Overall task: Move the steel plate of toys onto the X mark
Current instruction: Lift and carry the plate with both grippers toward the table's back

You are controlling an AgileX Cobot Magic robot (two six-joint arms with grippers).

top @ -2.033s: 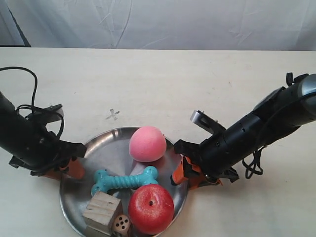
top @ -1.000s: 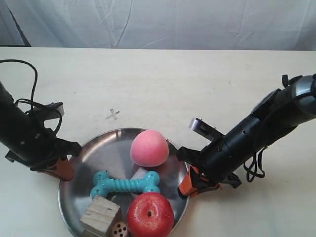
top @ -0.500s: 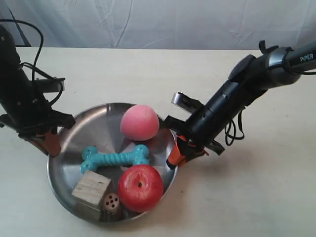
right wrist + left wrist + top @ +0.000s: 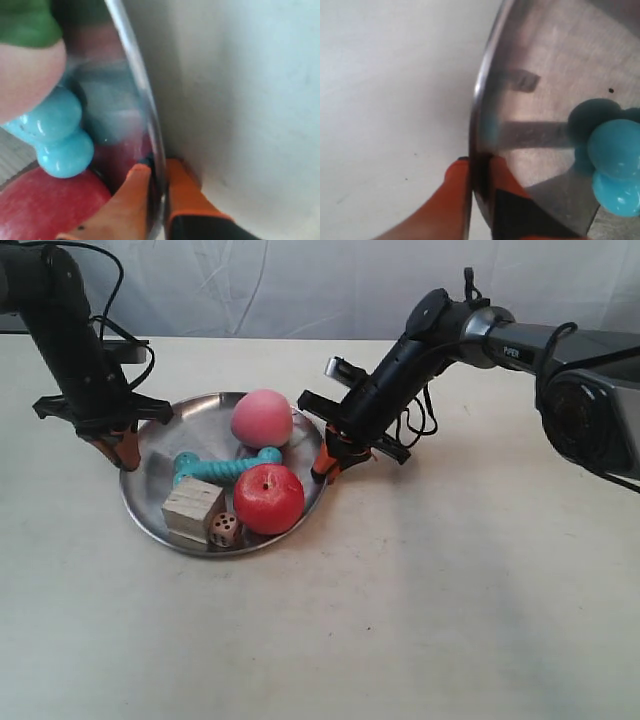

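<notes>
The steel plate (image 4: 200,412) is at the table's left middle and carries the pink ball (image 4: 262,417), teal bone (image 4: 225,466), red apple (image 4: 268,499), wooden cube (image 4: 193,508) and brown die (image 4: 225,529). My left gripper (image 4: 125,455) is shut on the plate's left rim, with orange fingers either side of the rim (image 4: 479,167). My right gripper (image 4: 322,468) is shut on the right rim (image 4: 157,172), close to the bone (image 4: 57,135) and apple (image 4: 45,205). The X mark is not visible.
A white cloth backdrop hangs behind the pale table. Black cables (image 4: 425,425) loop beside the right arm, and more trail from the left arm (image 4: 120,300). A dark machine part (image 4: 590,400) fills the right edge.
Both arms have carried the plate and its toys farther back on the table, still gripping its rim. The X mark, seen earlier beyond the plate, no longer shows.
</notes>
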